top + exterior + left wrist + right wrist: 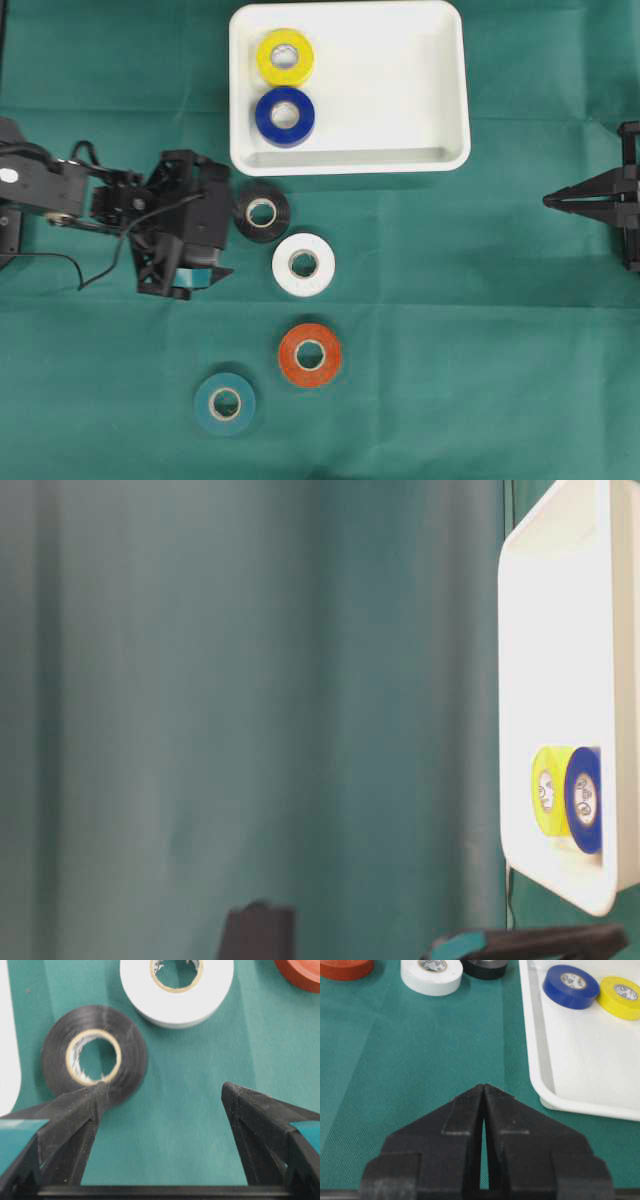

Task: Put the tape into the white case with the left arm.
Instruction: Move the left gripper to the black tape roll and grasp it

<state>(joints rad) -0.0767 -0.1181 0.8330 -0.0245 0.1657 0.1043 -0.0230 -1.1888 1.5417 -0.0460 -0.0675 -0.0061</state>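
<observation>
A black tape roll (281,206) lies flat on the green cloth just below the white case (390,80). My left gripper (228,222) stands open right beside it on its left. In the left wrist view the black tape (132,1055) sits ahead and left of the left gripper (165,1089). The left fingertip (95,1097) overlaps the roll's near edge, and only cloth lies between the fingers. A yellow tape (268,50) and a blue tape (270,125) lie inside the case. My right gripper (484,1086) is shut and empty, far right of the case.
A white tape (322,270), an orange tape (330,360) and a teal tape (243,410) lie on the cloth below the black one. The case rim (7,1035) shows at the left wrist view's left edge. The right gripper (548,200) rests near the right edge.
</observation>
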